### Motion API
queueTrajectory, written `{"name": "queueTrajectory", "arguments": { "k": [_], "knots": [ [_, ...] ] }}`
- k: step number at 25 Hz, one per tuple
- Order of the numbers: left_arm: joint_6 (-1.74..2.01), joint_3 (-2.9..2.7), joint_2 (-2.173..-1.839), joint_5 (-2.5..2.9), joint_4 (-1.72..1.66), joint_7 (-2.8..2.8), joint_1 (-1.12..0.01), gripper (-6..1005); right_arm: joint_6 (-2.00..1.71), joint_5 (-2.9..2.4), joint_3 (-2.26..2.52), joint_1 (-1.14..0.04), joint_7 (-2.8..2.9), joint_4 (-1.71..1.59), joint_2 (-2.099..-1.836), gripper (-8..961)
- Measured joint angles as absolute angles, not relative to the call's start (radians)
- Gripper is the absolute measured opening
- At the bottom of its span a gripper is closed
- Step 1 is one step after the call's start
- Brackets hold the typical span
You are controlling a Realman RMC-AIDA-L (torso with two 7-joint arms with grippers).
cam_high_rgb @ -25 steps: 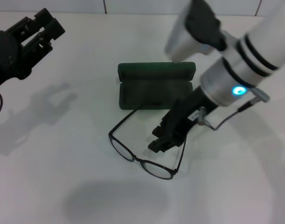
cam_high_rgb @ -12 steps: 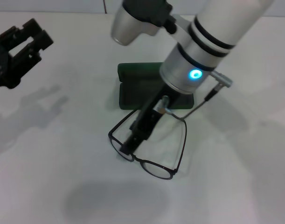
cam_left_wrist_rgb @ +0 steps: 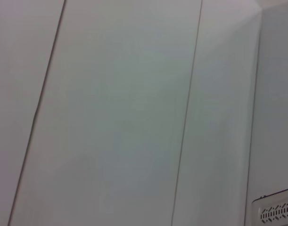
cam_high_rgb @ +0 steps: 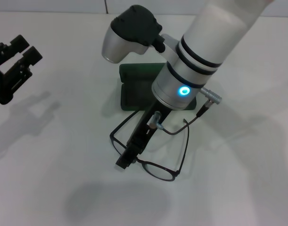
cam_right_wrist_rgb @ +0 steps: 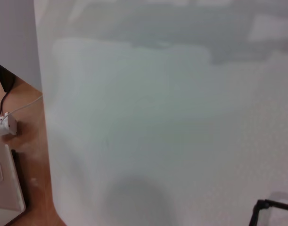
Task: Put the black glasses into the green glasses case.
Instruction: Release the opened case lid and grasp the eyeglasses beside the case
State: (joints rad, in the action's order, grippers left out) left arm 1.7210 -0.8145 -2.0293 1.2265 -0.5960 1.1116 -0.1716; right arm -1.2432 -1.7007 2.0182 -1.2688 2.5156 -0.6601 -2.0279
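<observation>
The black glasses [cam_high_rgb: 159, 170] lie unfolded on the white table, lenses toward me and temple arms pointing back at the green glasses case [cam_high_rgb: 134, 95]. The case stands open just behind them, its lid up, its right half hidden by my right arm. My right gripper [cam_high_rgb: 126, 160] reaches down over the glasses' left lens, its tip at the front of the frame. In the right wrist view only a corner of the black glasses [cam_right_wrist_rgb: 264, 206] shows. My left gripper [cam_high_rgb: 15, 63] hangs raised at the far left, open, away from both things.
The white table [cam_high_rgb: 63, 188] stretches all around the glasses. The right wrist view shows the table's edge with wooden floor [cam_right_wrist_rgb: 21, 188] and a white power strip [cam_right_wrist_rgb: 3, 125] beyond. The left wrist view shows only pale wall panels.
My right arm has swung left across the glasses, its gripper going from the right temple arm to the left lens. My left gripper has drifted further left and lower.
</observation>
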Motion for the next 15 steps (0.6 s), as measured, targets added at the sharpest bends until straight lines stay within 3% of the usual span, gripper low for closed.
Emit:
{"name": "queueTrajectory", "arguments": {
  "k": [8,15],
  "knots": [
    [1.721,-0.814,-2.034,1.227,-0.565,1.079,-0.170,445,-1.245,-1.698,2.028,-1.235,2.518,-0.658,-2.028,603],
    [1.721,-0.815,-2.034,1.235,-0.555,1.078,-0.176,444,-1.221,-1.684,2.085,-1.219,2.528,-0.663,-2.028,523]
  ]
}}
